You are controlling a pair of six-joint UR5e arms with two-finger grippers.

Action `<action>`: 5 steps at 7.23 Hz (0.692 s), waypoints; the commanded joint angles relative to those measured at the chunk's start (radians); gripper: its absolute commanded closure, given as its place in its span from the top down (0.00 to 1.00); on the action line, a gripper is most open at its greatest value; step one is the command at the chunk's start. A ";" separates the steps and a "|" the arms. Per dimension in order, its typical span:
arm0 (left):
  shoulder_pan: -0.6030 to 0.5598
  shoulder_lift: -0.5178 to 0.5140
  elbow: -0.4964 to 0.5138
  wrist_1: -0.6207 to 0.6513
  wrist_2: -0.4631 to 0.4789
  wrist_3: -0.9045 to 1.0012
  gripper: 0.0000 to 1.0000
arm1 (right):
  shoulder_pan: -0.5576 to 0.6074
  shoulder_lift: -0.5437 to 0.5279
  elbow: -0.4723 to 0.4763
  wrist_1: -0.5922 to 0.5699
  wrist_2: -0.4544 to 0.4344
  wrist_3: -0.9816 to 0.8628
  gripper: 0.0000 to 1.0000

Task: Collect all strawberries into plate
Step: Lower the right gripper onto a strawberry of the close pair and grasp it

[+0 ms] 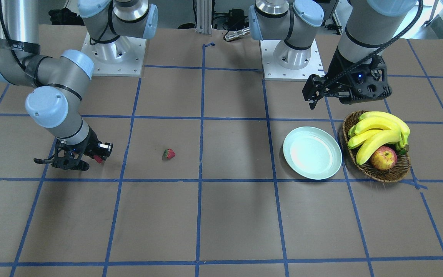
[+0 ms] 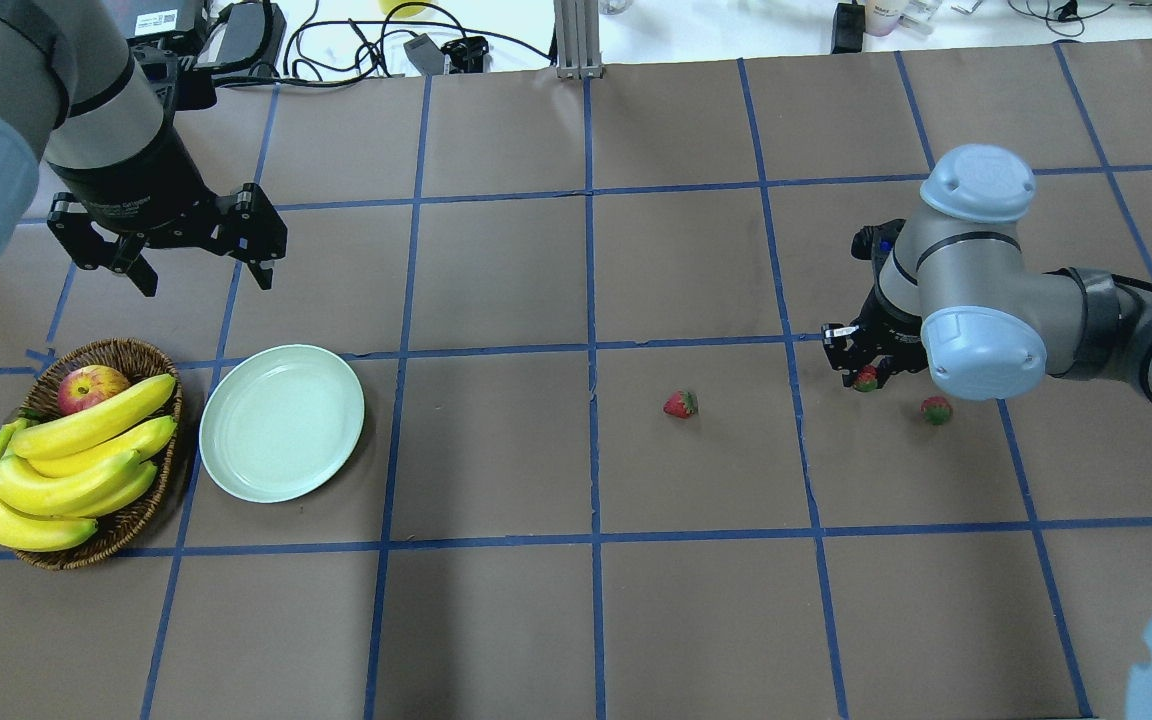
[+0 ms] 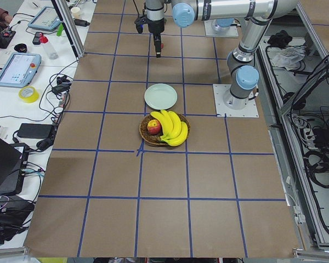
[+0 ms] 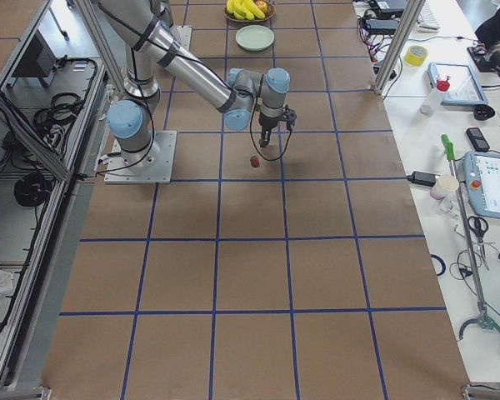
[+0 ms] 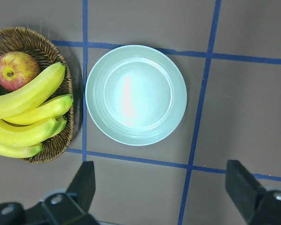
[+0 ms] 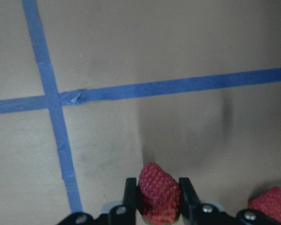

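My right gripper (image 6: pixel 158 190) is shut on a small red strawberry (image 6: pixel 157 199), held low over the table at the right side of the overhead view (image 2: pixel 866 378). A second strawberry (image 2: pixel 936 410) lies just beside it on the table and shows at the corner of the right wrist view (image 6: pixel 271 206). A third strawberry (image 2: pixel 680 404) lies alone nearer the table's middle (image 1: pixel 169 154). The pale mint plate (image 2: pixel 281 422) sits empty at the left. My left gripper (image 2: pixel 206 280) hangs open and empty above the table beyond the plate (image 5: pixel 136 93).
A brown wicker basket (image 2: pixel 126 520) with bananas (image 2: pixel 66 465) and a red-yellow apple (image 2: pixel 91 388) stands right beside the plate on its outer side. Blue tape lines grid the brown table. The arm bases stand at the robot's edge (image 1: pixel 114 54).
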 commanded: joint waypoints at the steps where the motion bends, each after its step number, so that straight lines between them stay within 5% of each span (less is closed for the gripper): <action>1: 0.000 0.002 0.001 0.000 0.002 0.000 1.00 | 0.111 0.002 -0.060 0.041 0.051 0.178 0.03; 2: 0.000 0.002 0.001 0.001 -0.004 0.000 1.00 | 0.177 0.010 -0.102 0.049 0.135 0.298 0.03; 5: -0.001 0.000 -0.001 0.000 0.002 0.000 1.00 | 0.431 0.134 -0.296 0.047 0.151 0.631 0.05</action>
